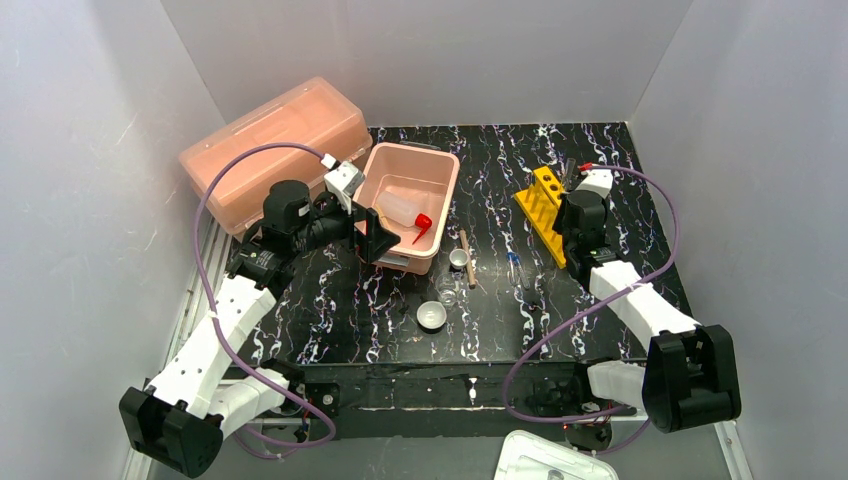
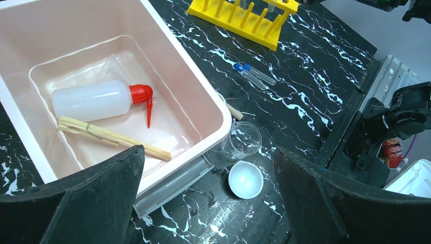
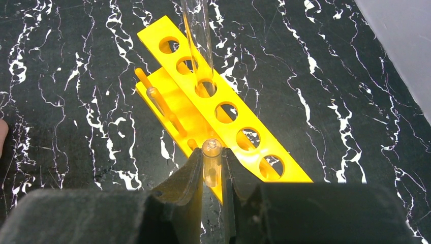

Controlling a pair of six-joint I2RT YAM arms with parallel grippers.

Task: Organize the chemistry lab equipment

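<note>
My right gripper (image 3: 212, 156) is shut on a thin clear tube (image 3: 211, 170), held upright just above the near end of the yellow holed rack (image 3: 223, 109). Another clear tube (image 3: 199, 46) stands in a middle hole. My left gripper (image 2: 208, 195) hangs open and empty over the pink tub's near corner. In the tub lie the white squeeze bottle with red spout (image 2: 91, 101) and wooden sticks (image 2: 112, 134). On the table beside it are a white dish (image 2: 245, 179), a tiny beaker (image 2: 244, 140), a wooden stick (image 1: 467, 258) and two blue-capped tubes (image 2: 254, 75).
The pink rectangular tub (image 1: 447, 185) sits mid-table, and the large pink lidded box (image 1: 275, 150) lies at the back left. White walls close in three sides. A second small beaker (image 1: 458, 258) stands by the stick. A white tray (image 1: 545, 460) lies below the table's front edge.
</note>
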